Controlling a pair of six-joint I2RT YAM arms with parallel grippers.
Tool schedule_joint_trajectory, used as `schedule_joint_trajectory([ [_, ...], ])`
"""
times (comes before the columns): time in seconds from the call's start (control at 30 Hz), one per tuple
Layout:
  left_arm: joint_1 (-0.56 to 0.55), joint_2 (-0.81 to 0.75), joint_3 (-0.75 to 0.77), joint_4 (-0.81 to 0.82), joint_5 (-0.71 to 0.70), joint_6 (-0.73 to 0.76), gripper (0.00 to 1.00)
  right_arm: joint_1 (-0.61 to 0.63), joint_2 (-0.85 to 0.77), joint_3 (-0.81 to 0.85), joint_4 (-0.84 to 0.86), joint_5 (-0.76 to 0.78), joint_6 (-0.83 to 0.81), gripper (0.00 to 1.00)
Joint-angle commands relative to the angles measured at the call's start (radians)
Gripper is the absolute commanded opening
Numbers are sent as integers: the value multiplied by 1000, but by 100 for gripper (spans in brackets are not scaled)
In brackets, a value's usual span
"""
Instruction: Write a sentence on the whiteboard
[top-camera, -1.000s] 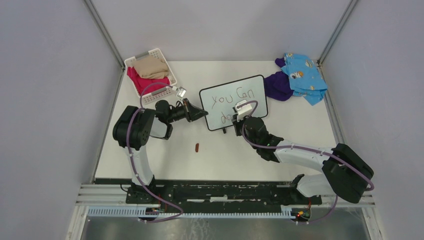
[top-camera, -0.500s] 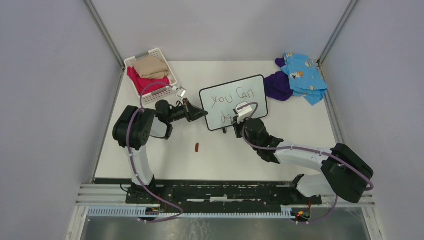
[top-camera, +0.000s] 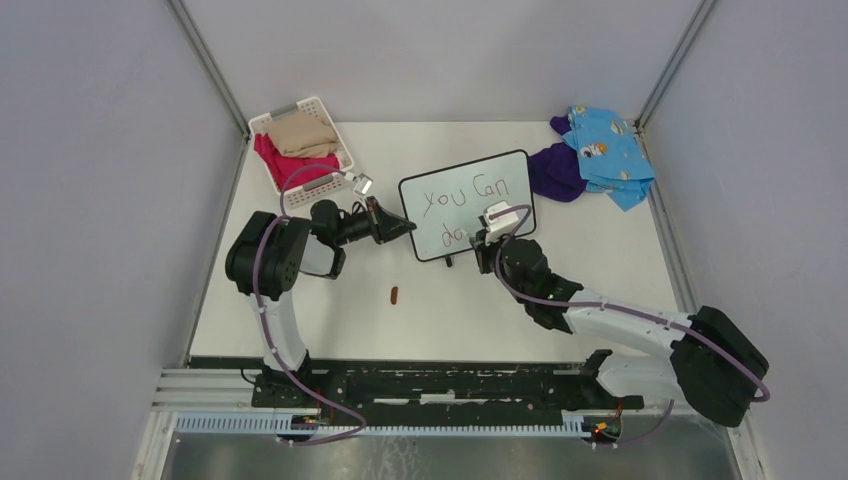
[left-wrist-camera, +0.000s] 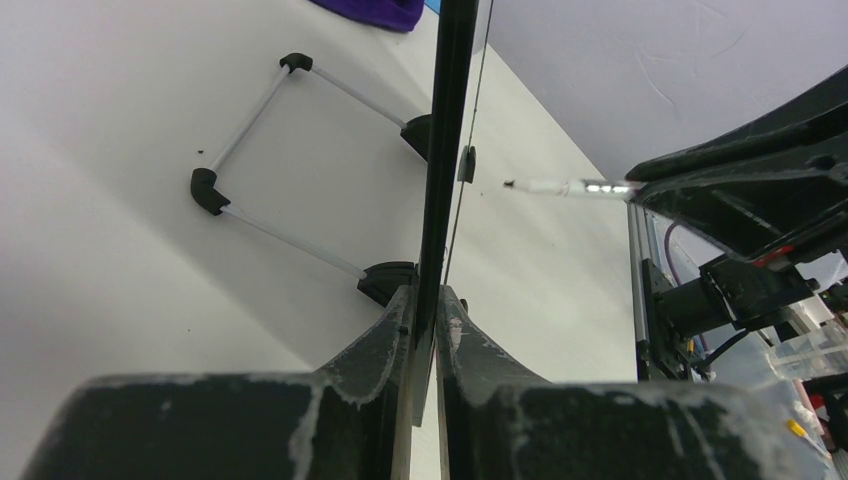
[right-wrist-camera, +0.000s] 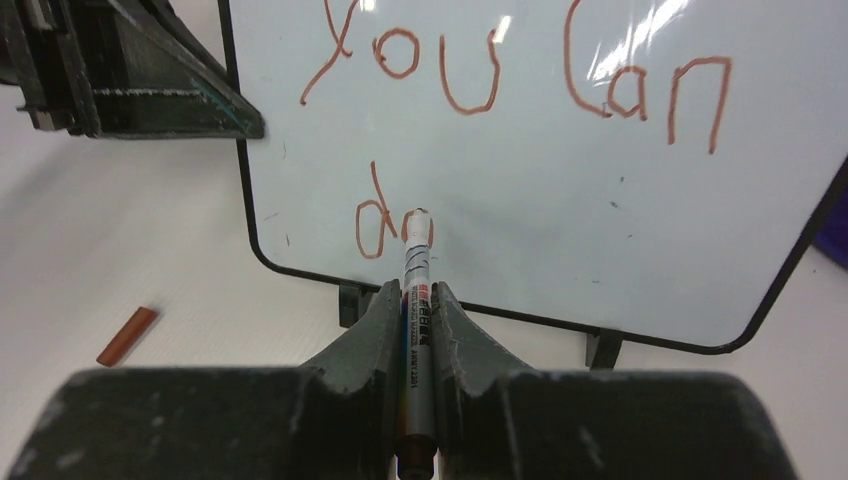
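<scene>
The whiteboard stands tilted on its little black feet mid-table. My left gripper is shut on its left edge; the left wrist view sees the board edge-on between the closed fingers. The sentence is in reddish-brown strokes and reads "you Can", with "do" below it. My right gripper is shut on a marker, whose tip is just off the board at the "o" of "do". The marker also shows beyond the board in the left wrist view.
A reddish marker cap lies on the table in front of the board. A white basket with folded clothes stands at the back left. Blue and purple cloths lie at the back right.
My right gripper has shifted a little to the right along the board's lower line, and an "o" now follows the "d". The left arm and the board have not moved.
</scene>
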Motion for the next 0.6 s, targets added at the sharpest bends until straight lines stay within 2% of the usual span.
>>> schedule_joint_trajectory([
  [0.0, -15, 12, -6, -122, -2, 57, 12, -9, -97, -2, -2, 79, -29, 0],
  [0.27, -15, 18, -3, -123, -2, 58, 12, -34, -222, -66, 1, 161, -23, 0],
  [0.57, -15, 16, -2, -129, -3, 60, 12, -51, -218, -110, 36, 116, -21, 0],
])
